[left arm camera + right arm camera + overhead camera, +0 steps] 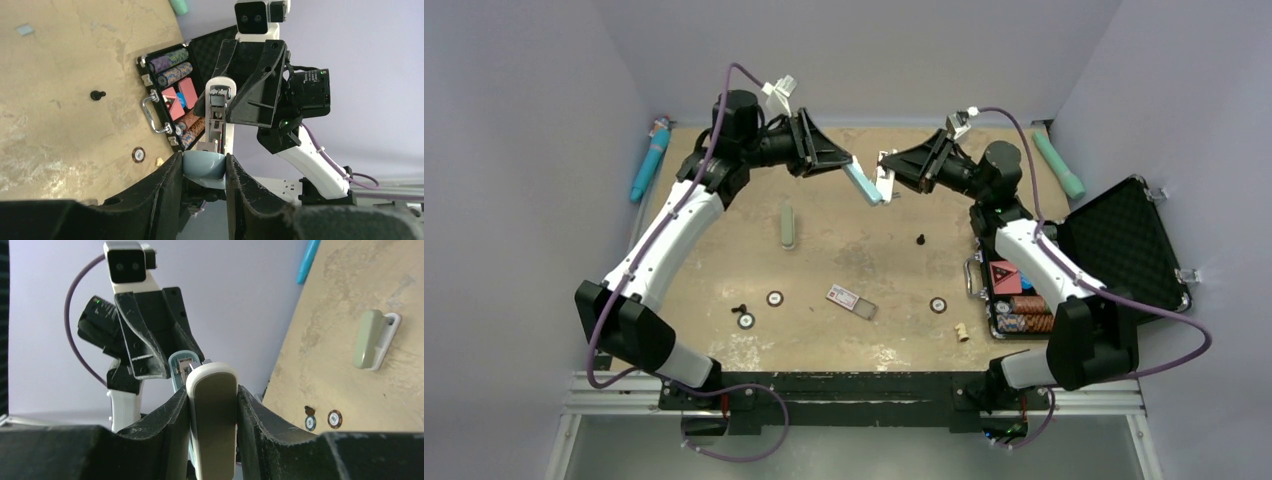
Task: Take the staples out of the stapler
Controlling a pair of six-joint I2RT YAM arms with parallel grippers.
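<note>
A stapler is held in the air above the far middle of the table, swung open between both arms. My left gripper (852,166) is shut on its light-blue part (862,185), which sits between the fingers in the left wrist view (202,166). My right gripper (894,168) is shut on the white part with an olive face (212,415). The white part with its metal channel (218,107) faces the left wrist camera. The staples do not show; I cannot tell whether any lie in the channel.
A second, grey-green stapler (787,225) lies on the table. A small black peg (920,239), poker chips (775,298) (938,305), and a small labelled box lie nearer. An open black chip case (1124,250) stands at right. A blue tube (650,160) and a teal one (1060,165) lie at the far corners.
</note>
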